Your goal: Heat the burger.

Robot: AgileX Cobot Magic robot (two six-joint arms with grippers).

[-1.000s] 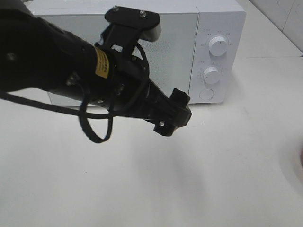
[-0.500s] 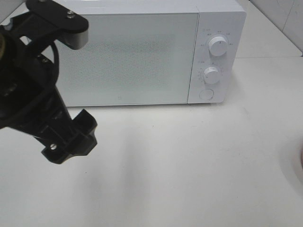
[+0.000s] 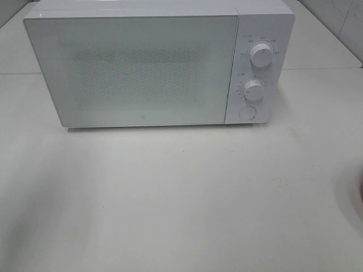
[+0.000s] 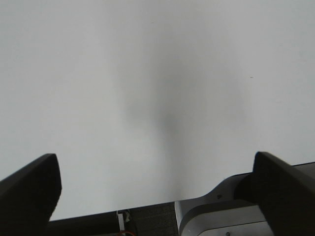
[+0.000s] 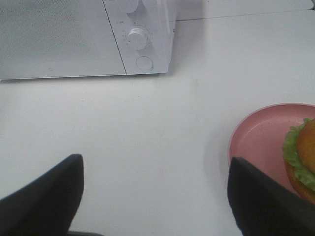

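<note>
From the high cam I had the microwave (image 3: 159,65) square in view, door (image 3: 136,71) flush shut, both knobs and the round button on its right panel, w/ bare white table (image 3: 187,198) in front and neither arm in that shot. So by my read the job looked finished: an arm just drawn back from in front of the shut microwave, burger out on its plate, i.e. no steps left. The burger (image 5: 302,157) showed only in the right wrist cam, sitting on its pink plate (image 5: 256,142) on the table, well apart from the microwave and off toward the right arm's side; just a sliver of pink at the high cam's right edge hinted at the plate there. Only part of the burger was in frame, bun w/ frilly lettuce poking out beneath, rest cut off by the edge. It sat flat, bun up, looking upright; being round it had no real long axis or heading I could call, so approach dir shouldn't matter much. Left gripper (image 4: 157,196) hung over bare table w/ fingers spread wide, nothing between them. Right gripper (image 5: 155,206) likewise had its fingers well apart, empty, hovering over the table between microwave and plate, touching neither.
</note>
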